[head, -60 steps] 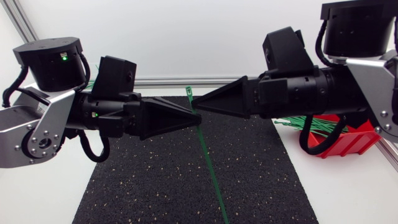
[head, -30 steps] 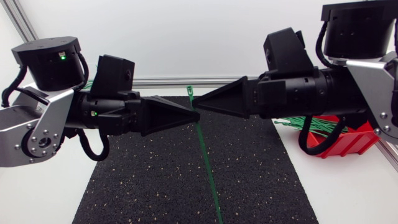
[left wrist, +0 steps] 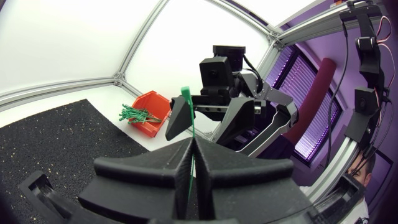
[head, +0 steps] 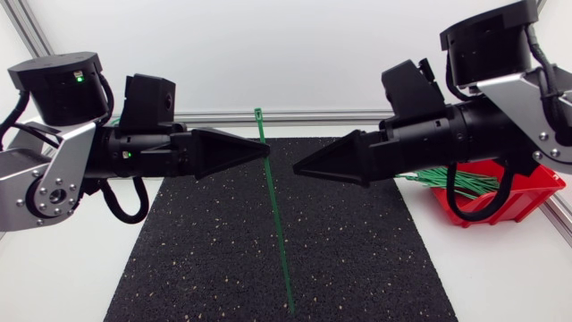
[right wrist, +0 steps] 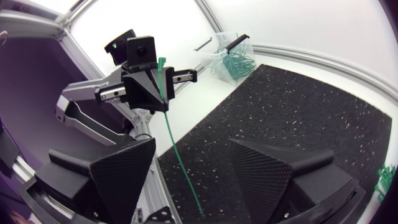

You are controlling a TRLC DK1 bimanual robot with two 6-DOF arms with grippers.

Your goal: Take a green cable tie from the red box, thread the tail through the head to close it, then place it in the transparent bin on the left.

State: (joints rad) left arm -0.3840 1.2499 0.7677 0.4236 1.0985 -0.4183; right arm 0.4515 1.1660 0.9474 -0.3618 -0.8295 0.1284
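Two hands above the black mat [head: 357,259], one green cable tie [head: 278,224].
Over the mat's far half the left hand [head: 265,152] pinches the tie just below its head; the right hand [head: 297,167], fingers spread, sits just beside it, not touching.

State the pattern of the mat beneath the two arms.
Black mat flecked with small pale speckles; clearest in the head view.

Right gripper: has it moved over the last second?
Yes. The right gripper has drawn back toward the right side of the black mat, away from the green cable tie, which the left gripper holds.
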